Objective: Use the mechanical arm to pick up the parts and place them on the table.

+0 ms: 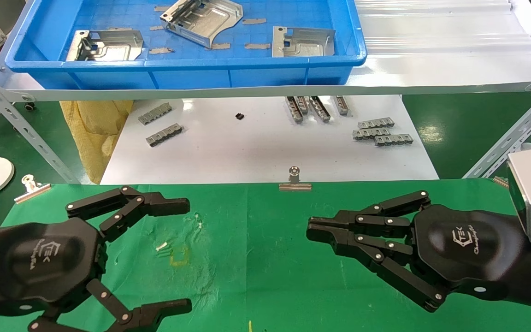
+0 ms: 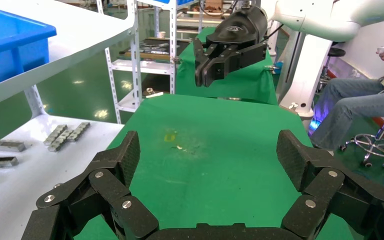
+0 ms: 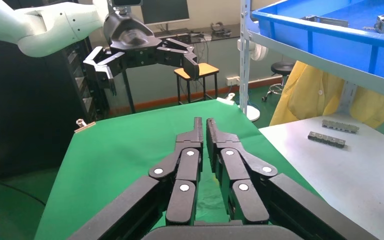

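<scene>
**Both claws over the green cloth, three parts in the blue tray**

Nearest the camera, the left gripper (image 1: 185,253) is hovering over the near left of the table (image 1: 265,276), its jointed black fingers spread wide apart with nothing between them. In its own wrist view the two finger pads (image 2: 127,155) are standing far from each other, with the green cloth showing in the gap. The faint yellow square mark (image 1: 179,258) is lying on the cloth just beside this claw's open span.

The right gripper (image 1: 314,230) is hanging over the near right of the table, pointing toward the left, its fingers pressed together and gripping nothing. Its wrist view shows the two fingertips (image 3: 196,131) nearly touching.

The parts are sitting far off, inside the blue tray (image 1: 201,76) on the raised shelf: one plate at the left (image 1: 106,45), one tilted plate in the middle (image 1: 203,20), and one at the right (image 1: 302,41), all well apart from both claws.

Below the shelf, small grey notched bars (image 1: 383,131) are lying scattered on a white sheet (image 1: 256,147). A metal clip (image 1: 295,180) is gripping the far edge of the green cloth.
</scene>
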You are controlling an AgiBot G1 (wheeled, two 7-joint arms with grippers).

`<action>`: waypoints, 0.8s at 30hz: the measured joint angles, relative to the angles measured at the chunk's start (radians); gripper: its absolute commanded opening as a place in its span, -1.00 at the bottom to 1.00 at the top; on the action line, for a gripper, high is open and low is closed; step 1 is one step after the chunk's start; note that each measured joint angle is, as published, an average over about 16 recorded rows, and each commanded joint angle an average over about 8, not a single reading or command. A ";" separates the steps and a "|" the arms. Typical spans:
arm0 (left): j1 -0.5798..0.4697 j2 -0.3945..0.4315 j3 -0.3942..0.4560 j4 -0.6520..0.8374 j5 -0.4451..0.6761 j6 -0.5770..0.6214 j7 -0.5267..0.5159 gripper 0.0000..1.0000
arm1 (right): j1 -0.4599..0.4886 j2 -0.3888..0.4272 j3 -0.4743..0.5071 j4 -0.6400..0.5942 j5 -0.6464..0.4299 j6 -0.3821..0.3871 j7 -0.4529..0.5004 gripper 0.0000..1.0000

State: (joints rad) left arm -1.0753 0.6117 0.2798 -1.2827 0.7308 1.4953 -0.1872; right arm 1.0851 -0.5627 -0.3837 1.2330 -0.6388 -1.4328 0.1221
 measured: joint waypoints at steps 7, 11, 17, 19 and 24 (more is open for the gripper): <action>0.000 0.000 0.000 0.000 0.000 -0.001 0.000 1.00 | 0.000 0.000 0.000 0.000 0.000 0.000 0.000 -1.00; -0.012 0.005 0.000 0.003 0.008 -0.008 0.002 1.00 | 0.000 0.000 0.000 0.000 0.000 0.000 0.000 -1.00; -0.101 0.034 0.006 0.032 0.054 -0.048 0.000 1.00 | 0.000 0.000 0.000 0.000 0.000 0.000 0.000 -1.00; -0.153 0.057 0.014 0.059 0.081 -0.066 -0.003 1.00 | 0.000 0.000 0.000 0.000 0.000 0.000 0.000 -1.00; -0.329 0.146 0.050 0.192 0.179 -0.124 -0.007 1.00 | 0.000 0.000 0.000 0.000 0.000 0.000 0.000 -1.00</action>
State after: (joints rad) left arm -1.4039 0.7572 0.3302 -1.0902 0.9094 1.3711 -0.1945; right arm 1.0851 -0.5627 -0.3838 1.2330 -0.6388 -1.4328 0.1221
